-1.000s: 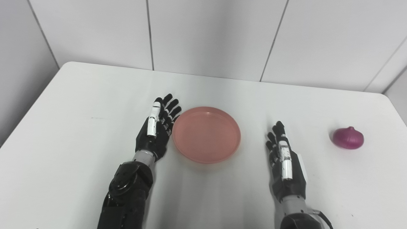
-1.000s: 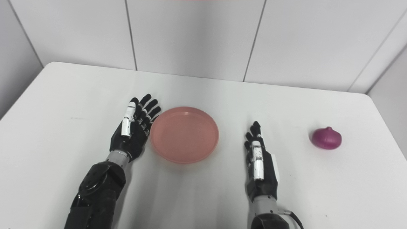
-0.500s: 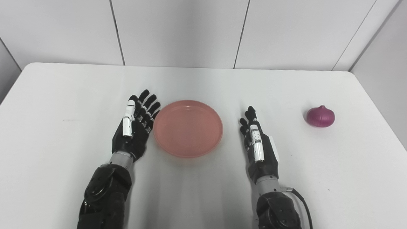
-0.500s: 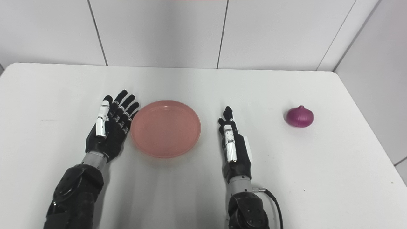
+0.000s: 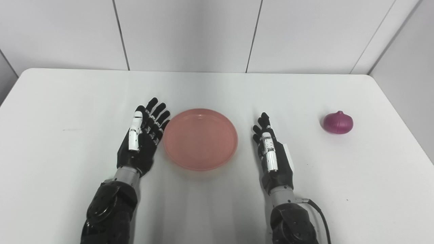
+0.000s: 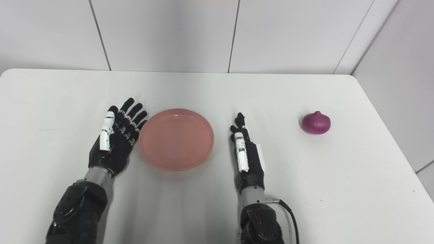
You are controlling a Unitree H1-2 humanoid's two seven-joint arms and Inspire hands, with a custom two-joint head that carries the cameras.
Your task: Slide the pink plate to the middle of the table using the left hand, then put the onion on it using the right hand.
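Plate (image 5: 200,139) sits mid-table beside open left hand (image 5: 142,142); onion (image 5: 338,122) untouched, open right hand (image 5: 273,159) empty, pickup left.

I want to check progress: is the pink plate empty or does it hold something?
Empty. The pink plate shows only its bare inside; the onion lies apart on the table.

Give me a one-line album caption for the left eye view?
Two open robot hands, left and right, flank an empty pink plate; a purple onion waits far right.
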